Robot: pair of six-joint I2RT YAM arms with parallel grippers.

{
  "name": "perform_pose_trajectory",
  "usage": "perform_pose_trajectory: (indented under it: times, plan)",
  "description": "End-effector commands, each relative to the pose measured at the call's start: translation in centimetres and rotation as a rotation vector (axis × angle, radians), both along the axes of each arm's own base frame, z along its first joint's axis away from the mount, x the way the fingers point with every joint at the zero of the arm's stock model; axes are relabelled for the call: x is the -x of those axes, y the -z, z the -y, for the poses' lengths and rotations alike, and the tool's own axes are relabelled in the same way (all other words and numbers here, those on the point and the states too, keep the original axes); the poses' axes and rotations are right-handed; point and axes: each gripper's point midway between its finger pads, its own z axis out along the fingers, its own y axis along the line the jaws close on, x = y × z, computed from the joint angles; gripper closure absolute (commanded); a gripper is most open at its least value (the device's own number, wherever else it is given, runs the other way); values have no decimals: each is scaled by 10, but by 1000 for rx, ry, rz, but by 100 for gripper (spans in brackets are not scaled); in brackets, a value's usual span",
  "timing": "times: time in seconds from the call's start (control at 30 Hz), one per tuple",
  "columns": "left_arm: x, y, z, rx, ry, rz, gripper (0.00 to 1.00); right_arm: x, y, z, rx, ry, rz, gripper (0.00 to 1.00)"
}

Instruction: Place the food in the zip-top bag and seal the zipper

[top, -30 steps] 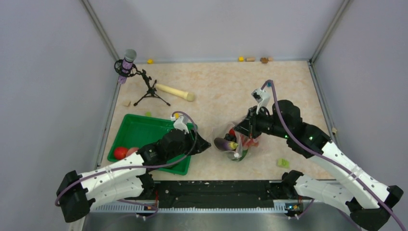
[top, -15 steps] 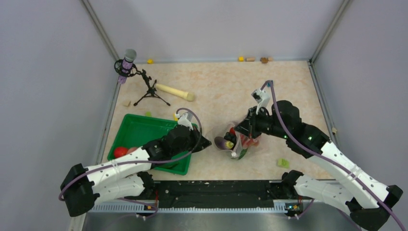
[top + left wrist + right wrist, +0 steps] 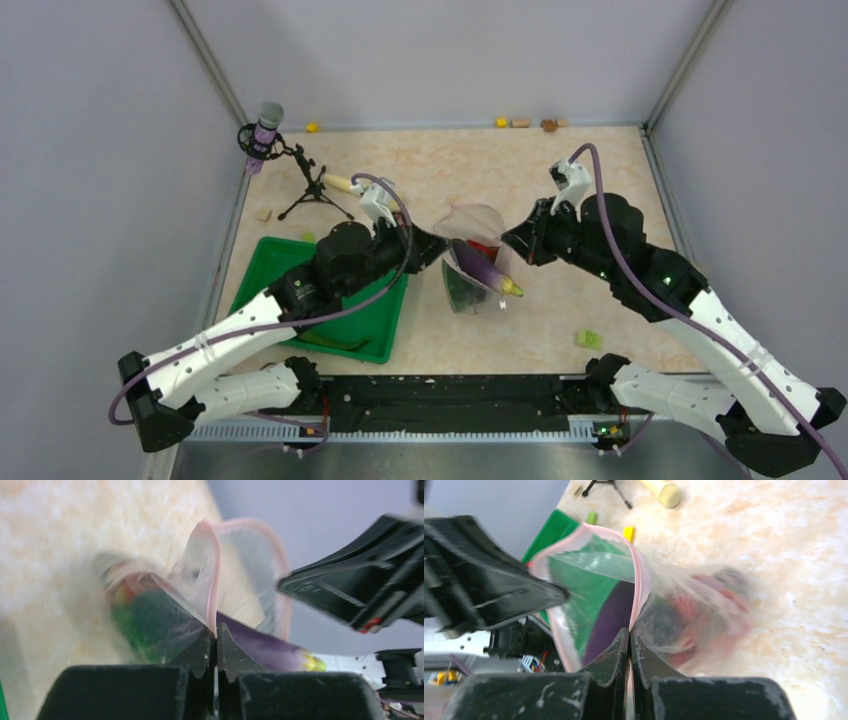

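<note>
Top: zip-top bag (image 3: 470, 228) hangs between both arms, right of green tray (image 3: 285, 275); eggplant (image 3: 484, 268) shows in it.
Left wrist: left gripper (image 3: 216, 635) clamped on zipper (image 3: 215, 580).
Right wrist: right gripper (image 3: 630, 636) pinches the bag's mouth rim; red food (image 3: 704, 615) blurred inside.

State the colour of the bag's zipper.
The zipper is pale pink, clearest in the right wrist view.

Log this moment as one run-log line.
left gripper: shut on zipper | right gripper: shut on zipper | zip-top bag: mouth open, unsealed | eggplant: in mouth opening
</note>
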Motion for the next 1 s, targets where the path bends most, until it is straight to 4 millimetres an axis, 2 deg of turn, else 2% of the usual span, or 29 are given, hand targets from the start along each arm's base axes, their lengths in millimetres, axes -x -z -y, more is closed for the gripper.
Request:
perform_pose_trajectory:
  times: [0.0, 0.07, 0.13, 0.2, 0.27, 0.33, 0.47, 0.6, 0.67, 0.8, 0.9, 0.97]
  plan:
    - [-25, -90, -7, 48, -95, 243, 100, -19, -21, 27, 34, 186, 25, 98]
    - [-40, -104, -12, -27, -151, 283, 100, -24, -24, 40, 96, 248, 20, 99]
    - [-56, -107, -13, -89, -209, 290, 100, -31, -26, 62, 204, 340, 15, 98]
    - [-74, -102, -10, -132, -238, 279, 100, -35, -22, 90, 324, 463, -10, 98]
    - [-87, -90, -1, -180, -210, 261, 100, -40, -15, 100, 390, 520, -23, 99]
    - [-96, -71, 11, -249, -160, 248, 100, -42, 1, 92, 417, 494, -58, 99]
    - [-92, -31, 48, -328, 45, 224, 100, -43, 32, 67, 446, 384, -131, 99]
    - [-88, 4, 79, -380, 209, 175, 100, -47, 39, 50, 442, 322, -153, 99]
    - [-90, 11, 86, -394, 232, 160, 100, -48, 36, 42, 412, 293, -142, 99]
    - [-92, 5, 87, -383, 229, 184, 100, -48, 26, 36, 355, 270, -104, 100]
    - [-94, -15, 73, -383, 170, 239, 100, -52, 17, 57, 372, 365, -52, 99]
    - [-97, -33, 59, -386, 105, 285, 100, -54, 13, 83, 415, 478, -13, 99]
